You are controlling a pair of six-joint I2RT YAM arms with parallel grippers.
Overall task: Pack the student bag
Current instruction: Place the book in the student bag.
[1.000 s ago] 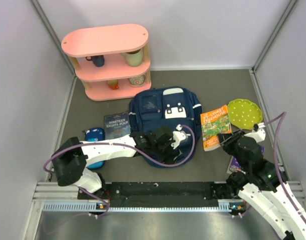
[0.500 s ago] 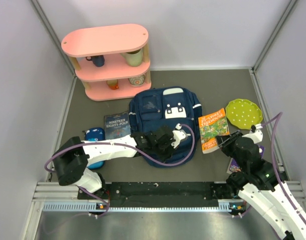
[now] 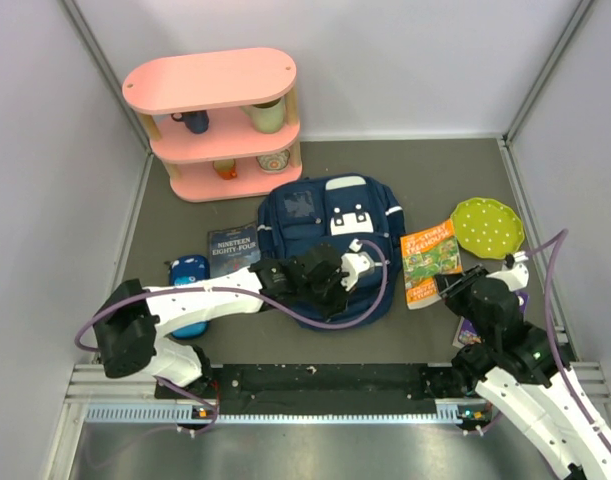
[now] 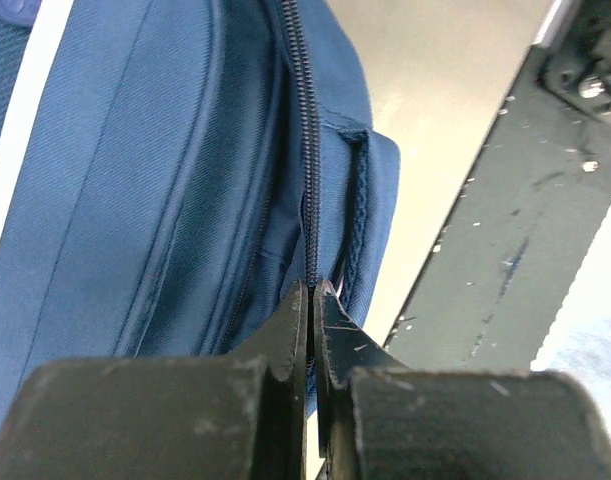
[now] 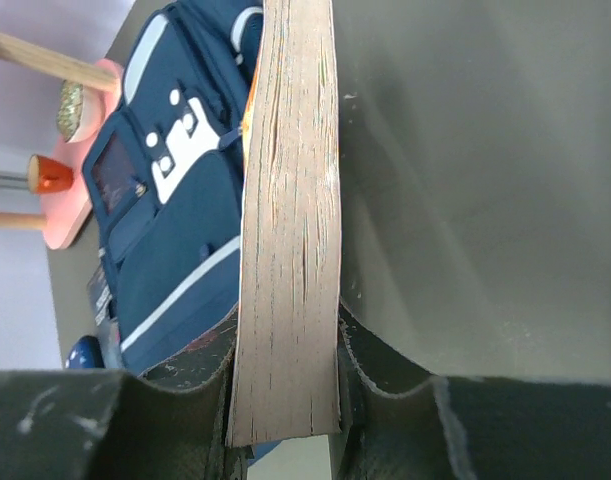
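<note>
From above, the student bag (image 3: 330, 235) lies flat mid-worktop (image 3: 435, 170), with the left fingers (image 3: 327, 288) at its near edge and the right fingers (image 3: 451, 287) holding a colourful book (image 3: 430, 258) just right of it. In the left wrist view, the fingers are pinched fully together at the bag's zip (image 4: 307, 150). In the right wrist view, the fingers clamp the book's page block, with the bag to the left.

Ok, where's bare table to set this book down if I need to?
Free: the far patch between student bag, pink shelf and green plate; also the near strip between bag and rail. Crowded: left of the bag, with novel, pencil case.
</note>
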